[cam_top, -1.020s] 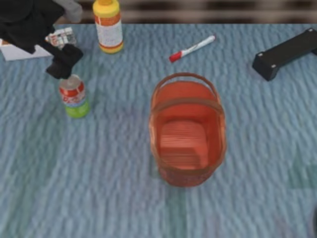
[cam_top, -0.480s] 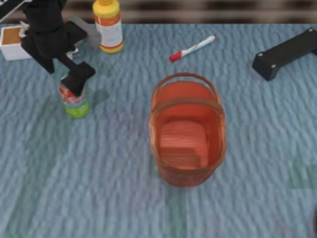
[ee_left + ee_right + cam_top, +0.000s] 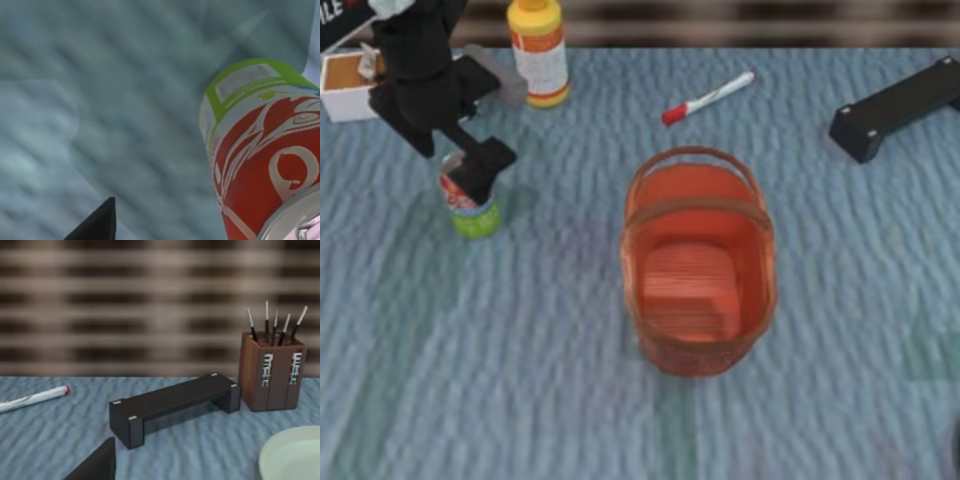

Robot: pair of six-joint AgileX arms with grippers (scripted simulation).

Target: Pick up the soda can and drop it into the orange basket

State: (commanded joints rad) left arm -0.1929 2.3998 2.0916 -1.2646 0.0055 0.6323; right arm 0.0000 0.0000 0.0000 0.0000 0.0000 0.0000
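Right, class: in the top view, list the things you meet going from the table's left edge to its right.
White box → soda can, with the left gripper over it → yellow-capped bottle → orange basket and red-capped marker → black block.

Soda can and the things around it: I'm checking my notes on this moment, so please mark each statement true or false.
1. The soda can stands upright on the table. True.
2. The left gripper is over the can. True.
3. The can lies inside the orange basket. False: the basket holds nothing, and the can is at the table's left.
4. The red-capped marker lies in the basket. False: it lies on the table behind it.
5. The yellow-capped bottle has tipped over. False: it stands upright.
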